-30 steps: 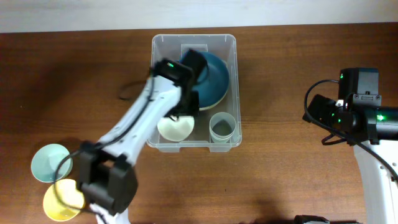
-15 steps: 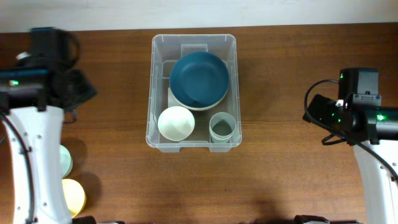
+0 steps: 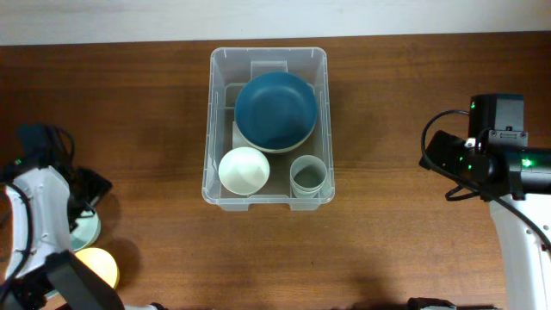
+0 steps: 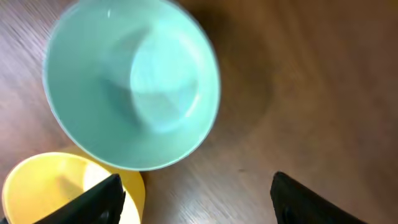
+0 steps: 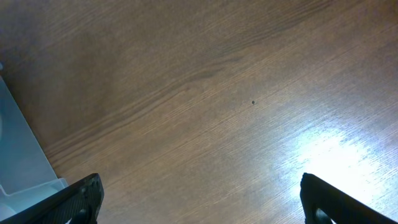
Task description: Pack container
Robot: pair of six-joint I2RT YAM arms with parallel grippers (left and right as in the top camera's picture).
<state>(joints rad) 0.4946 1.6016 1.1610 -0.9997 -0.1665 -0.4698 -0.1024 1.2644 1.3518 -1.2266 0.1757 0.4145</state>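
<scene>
Overhead: the clear container (image 3: 208,129) sits on the table (image 3: 405,250) between my two arms, well off to the right of my left end effector and to the left of my right one. It already holds a dark blue bowl (image 3: 275,108) at its far end, and a white bowl (image 3: 244,169) and a pale green cup (image 3: 308,175) side by side at its near end. My left arm (image 3: 39,207) reaches over the near left corner of the table. A mint bowl (image 3: 88,229) and a yellow bowl (image 3: 96,265) lie there, both outside the container and partly hidden by the arm.

Left wrist: my left end effector (image 4: 199,202) is spread wide with nothing between its fingers. The mint bowl (image 4: 134,84) lies upright just ahead of it and a little left. The yellow bowl (image 4: 50,186) is beside my left finger, its rim tucked under the mint bowl's edge. I am touching neither.

Right wrist: my right end effector (image 5: 205,205) is spread wide and empty over bare wood. Only a corner of the container (image 5: 18,149) shows, well off to its left.

I judge the packing more than half done: three pieces are in and two bowls are left. The mint bowl looks like my next pick, and it should fit if nested in a bowl already inside.
</scene>
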